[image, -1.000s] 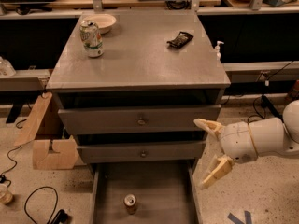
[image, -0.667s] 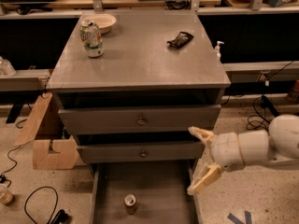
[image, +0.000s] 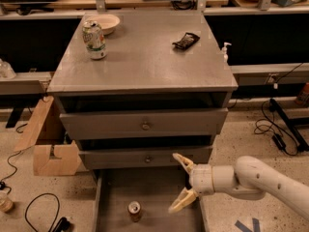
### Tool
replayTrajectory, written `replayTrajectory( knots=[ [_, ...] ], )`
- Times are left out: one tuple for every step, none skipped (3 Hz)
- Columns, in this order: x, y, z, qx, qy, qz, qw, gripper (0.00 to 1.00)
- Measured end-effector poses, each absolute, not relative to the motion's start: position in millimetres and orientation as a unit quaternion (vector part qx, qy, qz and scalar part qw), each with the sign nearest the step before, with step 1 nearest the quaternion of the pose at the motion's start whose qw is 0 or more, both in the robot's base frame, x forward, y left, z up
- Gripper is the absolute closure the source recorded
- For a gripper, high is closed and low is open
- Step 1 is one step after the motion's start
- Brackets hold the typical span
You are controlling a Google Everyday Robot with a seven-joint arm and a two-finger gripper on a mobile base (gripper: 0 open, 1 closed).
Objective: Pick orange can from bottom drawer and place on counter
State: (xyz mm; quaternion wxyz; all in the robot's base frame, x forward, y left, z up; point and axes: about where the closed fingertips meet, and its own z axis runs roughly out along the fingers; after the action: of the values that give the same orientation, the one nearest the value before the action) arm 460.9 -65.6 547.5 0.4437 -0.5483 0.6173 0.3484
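The orange can (image: 134, 210) stands upright on the floor of the open bottom drawer (image: 159, 187), near its front left. My gripper (image: 181, 182) is open and empty, its pale fingers spread wide over the drawer's right part, to the right of the can and apart from it. The white arm reaches in from the right. The counter (image: 145, 57) is the broad grey top of the cabinet, above the two shut upper drawers.
On the counter stand a green-and-white can (image: 94, 39) at the back left, a white bowl (image: 106, 22) behind it and a dark packet (image: 186, 40) at the back right. A cardboard piece (image: 48, 144) leans left of the cabinet. Cables lie on the floor.
My gripper has moved left and down, from beside the cabinet's right edge to over the open bottom drawer, closer to the can. The can has not moved.
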Motion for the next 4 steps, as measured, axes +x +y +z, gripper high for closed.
replayTrajectory(
  knots=[
    [464.7,-52.8,504.6,-0.543,0.613,0.369,0.440,0.00],
    [463.0,-50.1,499.3,-0.539,0.613,0.375,0.440,0.00],
    [470.6,-38.2,485.3,-0.534,0.607,0.386,0.444,0.00],
    [480.5,-5.5,446.6,-0.523,0.595,0.419,0.443,0.00]
  ],
)
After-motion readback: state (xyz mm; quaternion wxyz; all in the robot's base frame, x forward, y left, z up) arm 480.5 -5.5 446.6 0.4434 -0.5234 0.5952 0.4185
